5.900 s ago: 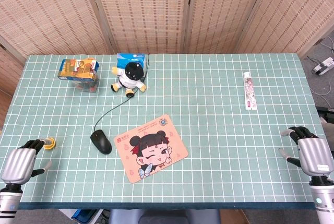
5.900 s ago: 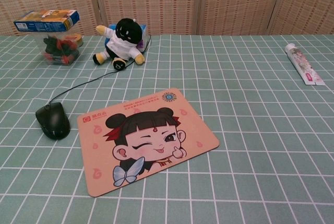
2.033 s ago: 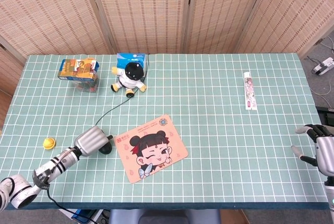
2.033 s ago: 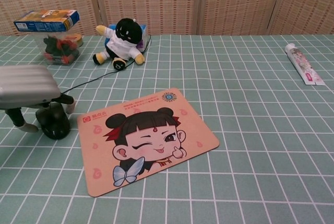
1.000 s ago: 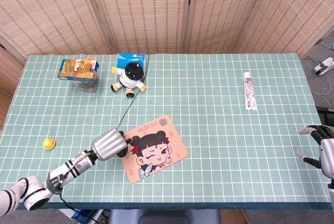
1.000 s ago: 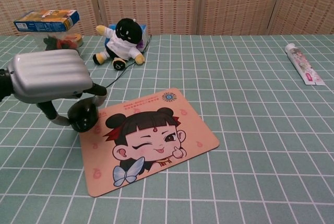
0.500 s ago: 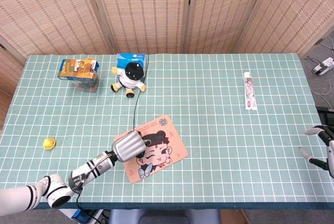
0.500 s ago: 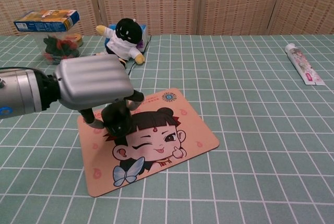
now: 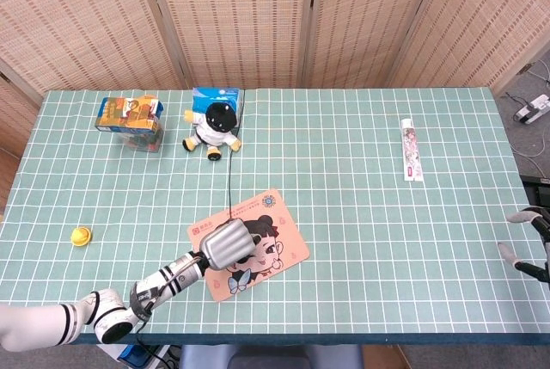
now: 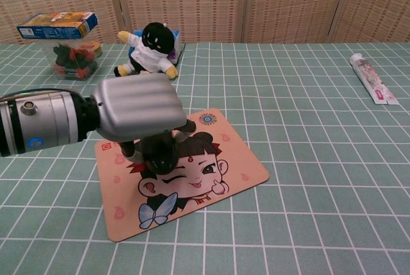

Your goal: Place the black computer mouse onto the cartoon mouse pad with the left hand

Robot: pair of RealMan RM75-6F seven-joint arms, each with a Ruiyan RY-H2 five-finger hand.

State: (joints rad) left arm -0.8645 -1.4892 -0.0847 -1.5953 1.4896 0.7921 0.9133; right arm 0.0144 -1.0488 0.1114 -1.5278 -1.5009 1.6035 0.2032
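Note:
My left hand (image 10: 138, 115) grips the black computer mouse (image 10: 160, 154) from above, over the middle of the cartoon mouse pad (image 10: 230, 159). In the head view the left hand (image 9: 229, 242) covers the mouse almost fully, above the pink pad (image 9: 288, 244) with its winking girl. The mouse's cable (image 9: 229, 181) runs back toward the plush doll. I cannot tell whether the mouse touches the pad. My right hand (image 9: 534, 253) shows at the far right edge of the head view, fingers apart and holding nothing.
A plush doll (image 9: 215, 128) sits before a blue box (image 9: 215, 95) at the back. A snack box on a clear container (image 9: 131, 121) stands at the back left. A small yellow ball (image 9: 80, 236) lies at the left, a tube (image 9: 411, 149) at the right.
My left hand has carried the mouse to the right, from the pad's left edge to over its middle. The right hand has slid further toward the right edge.

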